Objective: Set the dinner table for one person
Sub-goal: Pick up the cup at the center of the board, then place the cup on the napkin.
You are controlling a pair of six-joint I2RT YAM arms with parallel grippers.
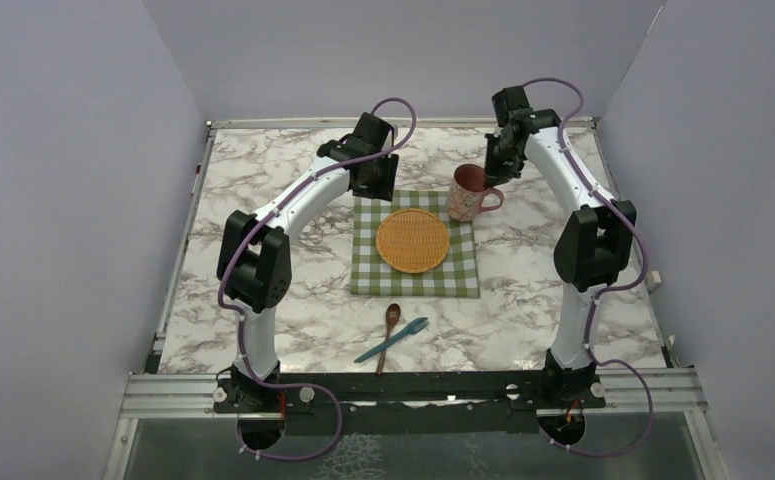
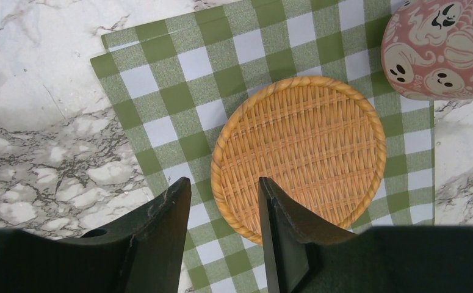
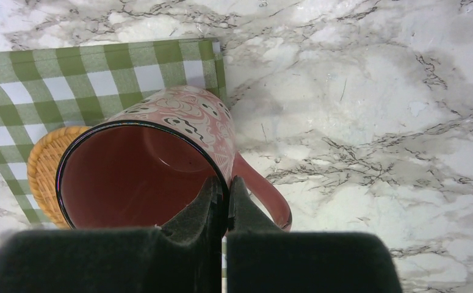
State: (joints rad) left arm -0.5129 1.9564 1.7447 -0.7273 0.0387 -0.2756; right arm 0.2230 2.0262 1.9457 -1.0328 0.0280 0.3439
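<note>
The dinner table is seen spread flat under both arms, its white marble top framed in metal, and a green-and-white checked cloth is laid at its middle. A round wicker plate is set on that cloth, slightly towards the far side. At the cloth's far right corner a pink patterned mug is gripped by the right gripper: the rim is pinched between the two fingers, one inside the cup and one outside, right beside the handle, which is turned out over the bare marble. Whether the mug's base is resting on the cloth cannot be told. Over the cloth's far left part the left gripper is held with its fingers parted and nothing between them, only the checks and the plate's edge being seen through the gap. Nearer the arm bases, on the marble just off the cloth's near edge, a wooden spoon and a blue fork are left lying crossed over each other.
</note>
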